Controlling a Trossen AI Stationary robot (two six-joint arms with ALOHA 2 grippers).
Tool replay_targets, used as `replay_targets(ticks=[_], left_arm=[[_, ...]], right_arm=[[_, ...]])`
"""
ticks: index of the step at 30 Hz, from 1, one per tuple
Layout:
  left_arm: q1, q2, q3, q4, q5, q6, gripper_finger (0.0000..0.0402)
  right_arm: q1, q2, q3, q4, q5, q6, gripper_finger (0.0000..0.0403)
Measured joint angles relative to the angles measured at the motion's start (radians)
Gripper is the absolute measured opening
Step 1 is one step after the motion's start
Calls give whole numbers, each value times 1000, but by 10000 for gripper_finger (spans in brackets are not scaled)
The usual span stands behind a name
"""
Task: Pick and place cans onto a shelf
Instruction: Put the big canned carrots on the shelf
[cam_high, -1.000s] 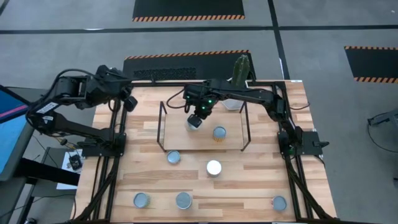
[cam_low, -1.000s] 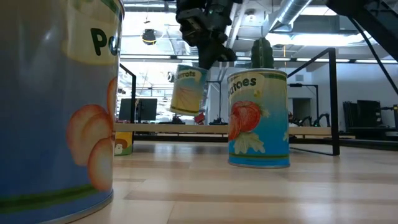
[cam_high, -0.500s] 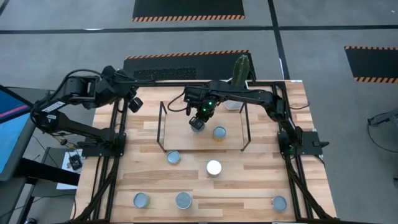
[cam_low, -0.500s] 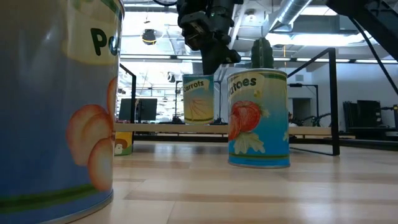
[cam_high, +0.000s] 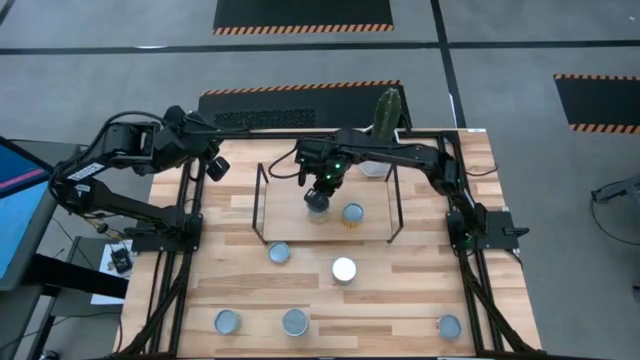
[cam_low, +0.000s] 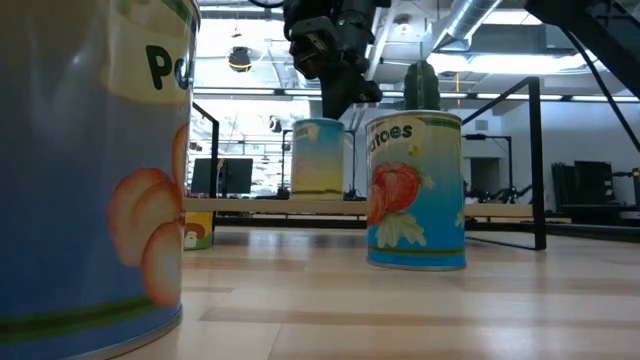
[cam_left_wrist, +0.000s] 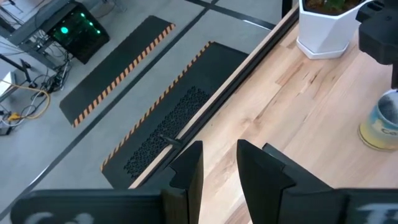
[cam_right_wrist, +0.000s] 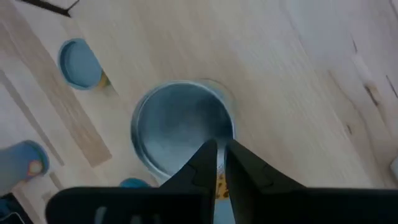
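Observation:
The shelf (cam_high: 375, 228), a black rod rack with a light wood board, stands at the table's middle far side. Two cans stand upright on its board: one (cam_high: 352, 213) to the right, and one (cam_high: 317, 204) directly under my right gripper (cam_high: 321, 186). The right wrist view shows this can's blue-grey top (cam_right_wrist: 177, 127). The fingers point down with a narrow gap between them, over the top's edge. My left gripper (cam_high: 212, 165) hangs open and bare above the table's far left corner (cam_left_wrist: 217, 163). Several more cans stand on the table, among them one (cam_high: 279, 252) and one (cam_high: 344, 269). My right gripper comes at the can from above, one fingertip (cam_right_wrist: 208, 152) over the top and one (cam_right_wrist: 235, 155) outside its rim (cam_right_wrist: 229, 127). The fingers hide the rim there, so I cannot tell whether they touch it. The can stands upright on the shelf board (cam_low: 318, 158).
A white hexagonal cactus pot (cam_high: 385, 115) stands at the far edge behind the shelf. Three cans line the near edge (cam_high: 227, 321), (cam_high: 295, 321), (cam_high: 449, 326). In the low view a tomato can (cam_low: 415, 190) and a large near can (cam_low: 90, 170) stand before the shelf.
The can hung tilted below my right gripper, above the shelf board. It has swung upright and come down onto the board, where it stands. It has also turned about its axis, so its lettering faces away in the low view. The gripper has stayed over it.

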Motion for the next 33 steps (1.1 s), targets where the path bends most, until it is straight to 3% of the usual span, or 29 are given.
replay_targets(ticks=[9,17,23,33], left_arm=[[0,0,0,-55,2,-22,87],[0,0,0,-62,2,-28,87],[0,0,0,-62,2,-29,87],[0,0,0,-62,1,-27,87]], right_arm=[[34,-12,0,-207,101,-9,42],[129,-1,-23,-164,138,-84,19],[141,0,-23,-103,160,-83,15],[132,0,-24,-207,178,-84,14]])
